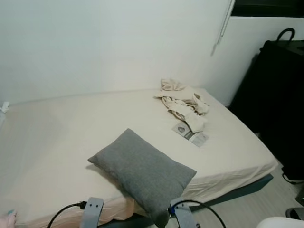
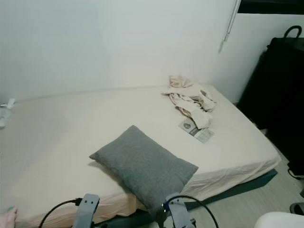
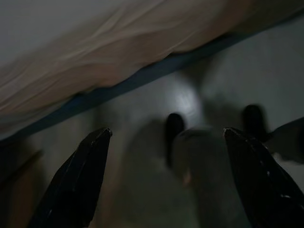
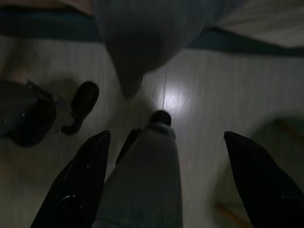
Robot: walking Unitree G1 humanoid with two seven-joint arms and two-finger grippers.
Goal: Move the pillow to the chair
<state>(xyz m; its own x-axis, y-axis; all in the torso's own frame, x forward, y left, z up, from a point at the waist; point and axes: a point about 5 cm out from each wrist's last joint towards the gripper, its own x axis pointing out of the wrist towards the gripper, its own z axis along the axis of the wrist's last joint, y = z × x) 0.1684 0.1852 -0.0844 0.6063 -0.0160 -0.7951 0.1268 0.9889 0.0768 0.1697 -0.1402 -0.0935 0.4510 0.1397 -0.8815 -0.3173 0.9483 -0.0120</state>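
- The left gripper (image 3: 164, 178) hangs low beside the bed with its two black fingers (image 3: 76, 183) spread wide, nothing between them; beneath it lie pale floorboards (image 3: 142, 123) and the dark blue bed base (image 3: 142, 76) under the hanging cream sheet.
- The right gripper (image 4: 164, 178) also points down at the floor, its two fingers (image 4: 76, 185) spread apart and empty; the overhanging corner of the pillow (image 4: 142, 38) shows above it, clear of the fingers.
- One rectangular grey fabric pillow (image 1: 142, 168) lies at an angle on the near edge of the bed, one corner jutting past that edge between the two silver wrists (neither gripper touches it).
- Two silver wrist brackets (image 1: 91, 212) show at the bottom of the head views, each with a black cable looping off it.
- One crumpled heap of cream cloth (image 1: 183, 102) sits near the far right corner of the bed, and one small flat printed packet (image 1: 190, 133) lies just beside it, towards the right edge.
- The single wide bed with a cream fitted sheet (image 1: 57, 137) stands against a plain white wall (image 1: 109, 42).
- One tall black piece of furniture or luggage (image 1: 278, 104) stands right of the bed (too dark to tell which), on the light floor.
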